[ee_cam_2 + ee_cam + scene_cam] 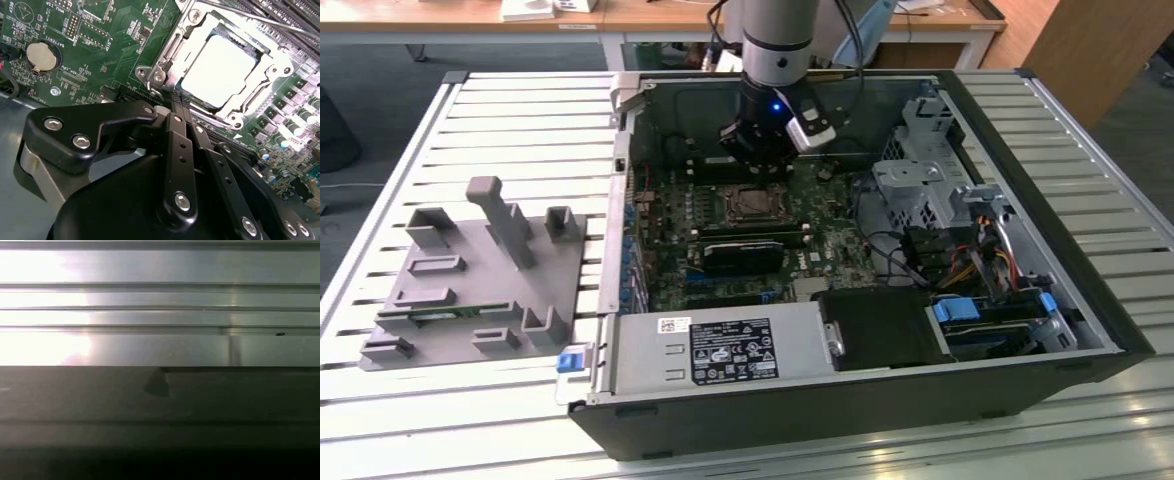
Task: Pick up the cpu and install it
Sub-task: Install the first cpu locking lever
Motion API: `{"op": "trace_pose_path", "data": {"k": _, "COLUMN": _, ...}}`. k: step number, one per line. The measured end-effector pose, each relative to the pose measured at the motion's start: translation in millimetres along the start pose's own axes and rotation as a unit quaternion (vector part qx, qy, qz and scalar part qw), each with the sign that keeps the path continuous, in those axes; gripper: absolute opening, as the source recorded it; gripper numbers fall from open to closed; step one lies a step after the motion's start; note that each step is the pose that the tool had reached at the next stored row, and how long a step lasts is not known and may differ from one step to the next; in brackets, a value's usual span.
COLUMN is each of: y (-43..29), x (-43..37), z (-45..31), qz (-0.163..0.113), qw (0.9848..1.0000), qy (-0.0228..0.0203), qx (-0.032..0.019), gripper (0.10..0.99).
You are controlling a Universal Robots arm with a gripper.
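Gripper: my gripper [176,102] hangs above the motherboard [720,250], upper centre of the exterior view; its fingers [172,130] are pressed together, holding nothing.
Cpu: the cpu [220,70] lies flat inside the socket frame [165,60], upper right of the second wrist view, apparently seated already.
Clearance: my fingertips sit just beside the frame's edge, apart from the chip.
Fixture: grey parts tray [467,280] at exterior left.

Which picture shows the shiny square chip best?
The second wrist view: the cpu looks big and bright there, sitting in its metal socket frame on the green board, beyond the gripper. In the exterior view it is a tiny square under the arm. The first wrist view shows metal slats.
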State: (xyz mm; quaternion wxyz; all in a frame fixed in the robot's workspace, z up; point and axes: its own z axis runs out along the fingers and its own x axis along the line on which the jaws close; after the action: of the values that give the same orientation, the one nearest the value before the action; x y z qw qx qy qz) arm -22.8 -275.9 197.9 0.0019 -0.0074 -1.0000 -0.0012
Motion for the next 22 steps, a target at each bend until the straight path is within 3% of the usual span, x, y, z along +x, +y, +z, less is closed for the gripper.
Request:
{"op": "trace_pose_path", "data": {"k": 7, "y": 1.4, "x": -0.5, "z": 0.8, "qz": 0.0, "qw": 1.0, "qy": 0.0001, "qx": -0.0004, "gripper": 0.106}}
{"op": "trace_pose_path", "data": {"k": 13, "y": 1.4, "x": -0.5, "z": -11.9, "qz": 0.0, "qw": 1.0, "qy": 0.0002, "qx": -0.0004, "gripper": 0.106}}
{"op": "trace_pose_path", "data": {"k": 22, "y": -4.8, "x": -0.6, "z": -12.8, "qz": 0.0, "qw": 1.0, "qy": 0.0002, "qx": -0.0016, "gripper": 0.106}}
